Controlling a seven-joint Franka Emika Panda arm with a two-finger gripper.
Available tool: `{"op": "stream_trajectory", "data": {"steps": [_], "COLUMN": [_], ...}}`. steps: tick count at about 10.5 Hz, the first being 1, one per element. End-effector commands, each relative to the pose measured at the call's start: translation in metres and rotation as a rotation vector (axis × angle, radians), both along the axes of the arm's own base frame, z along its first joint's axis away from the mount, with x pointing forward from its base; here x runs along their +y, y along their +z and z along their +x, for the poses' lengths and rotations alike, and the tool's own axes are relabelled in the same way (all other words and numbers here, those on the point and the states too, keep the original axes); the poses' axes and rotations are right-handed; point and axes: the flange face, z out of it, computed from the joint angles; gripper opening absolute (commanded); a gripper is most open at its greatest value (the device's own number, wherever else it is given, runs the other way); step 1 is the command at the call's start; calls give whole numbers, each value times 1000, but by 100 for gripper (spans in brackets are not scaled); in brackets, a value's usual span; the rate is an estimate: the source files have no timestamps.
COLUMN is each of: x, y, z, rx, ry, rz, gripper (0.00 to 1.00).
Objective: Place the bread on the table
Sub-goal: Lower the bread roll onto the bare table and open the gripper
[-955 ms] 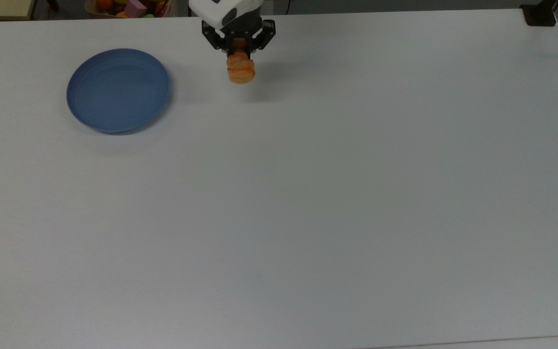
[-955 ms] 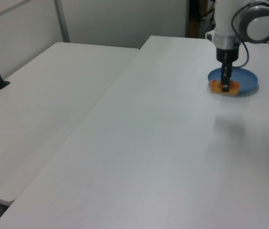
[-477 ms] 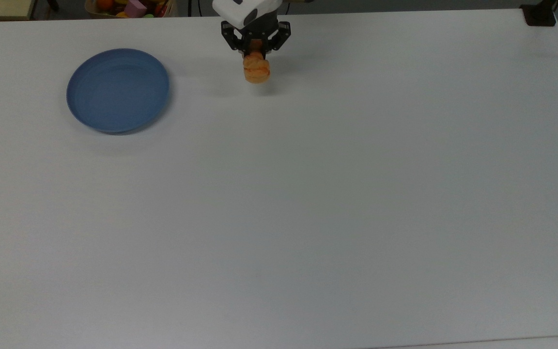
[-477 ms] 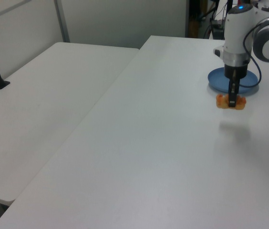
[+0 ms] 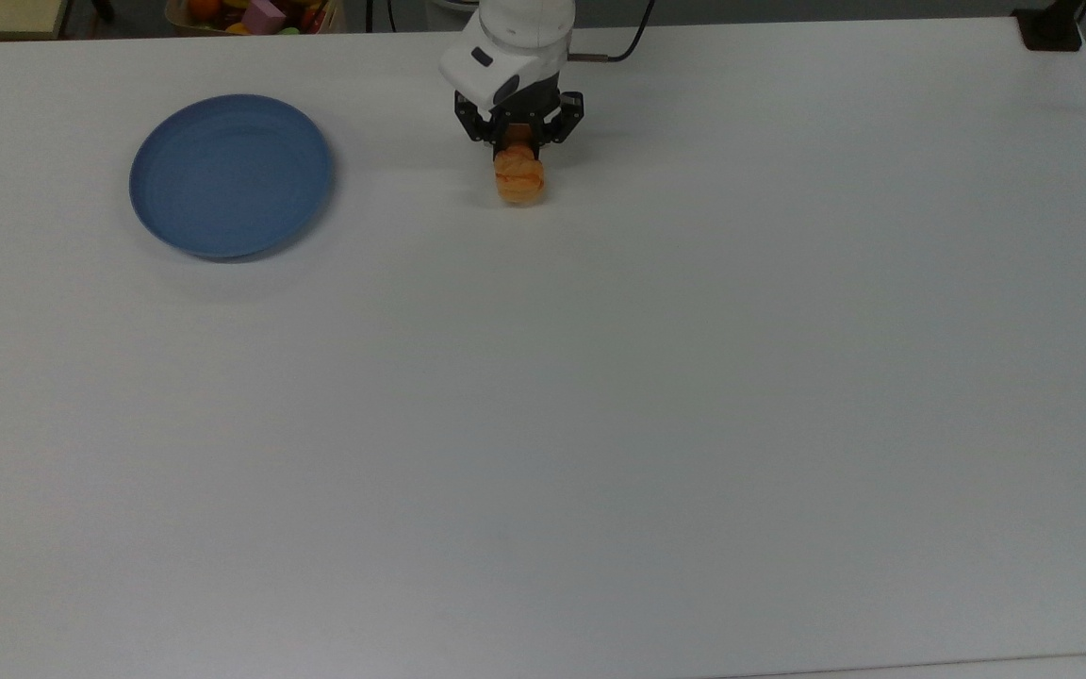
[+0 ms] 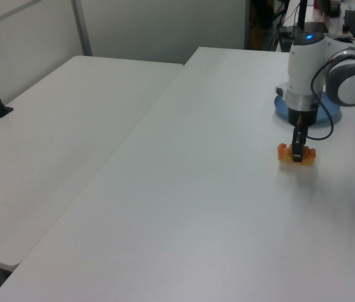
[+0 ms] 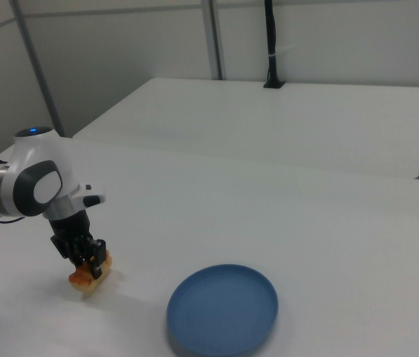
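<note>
Evidently the placing step is nearly finished: the jaws of the gripper [image 5: 518, 158] are opening around the bread [image 5: 518, 179], which sits low against the white counter [image 5: 600, 396], apparently touching it or just above, well apart from the blue plate [image 5: 231, 175] toward the top view's left. The next move calls for parting the jaws further and lifting straight up so the bun is not dragged. Counted: one bread, one plate, one arm, one counter in use.

You see a smooth, matt white worktop [image 5: 694, 377], a matt blue plastic-looking plate [image 5: 231, 175], and glossy white arm casing [image 6: 305, 69].
</note>
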Motion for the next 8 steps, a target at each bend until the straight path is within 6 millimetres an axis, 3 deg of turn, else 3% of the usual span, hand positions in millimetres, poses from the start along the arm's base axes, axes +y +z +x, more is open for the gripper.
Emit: {"op": "stream_trajectory", "data": {"steps": [1,2,4,5,7,8], "x": [9,9,7,7,7,8], "y": [-10,-12,-10,-7,8,30], "z": [3,5,5,6,11,20], "rx": [6,12,13,10,22,28], "ry": [-24,-25,-28,-27,-34,-38], "rz": [7,6,4,3,-4,-11], "gripper": [58,60,92,100,100,100]}}
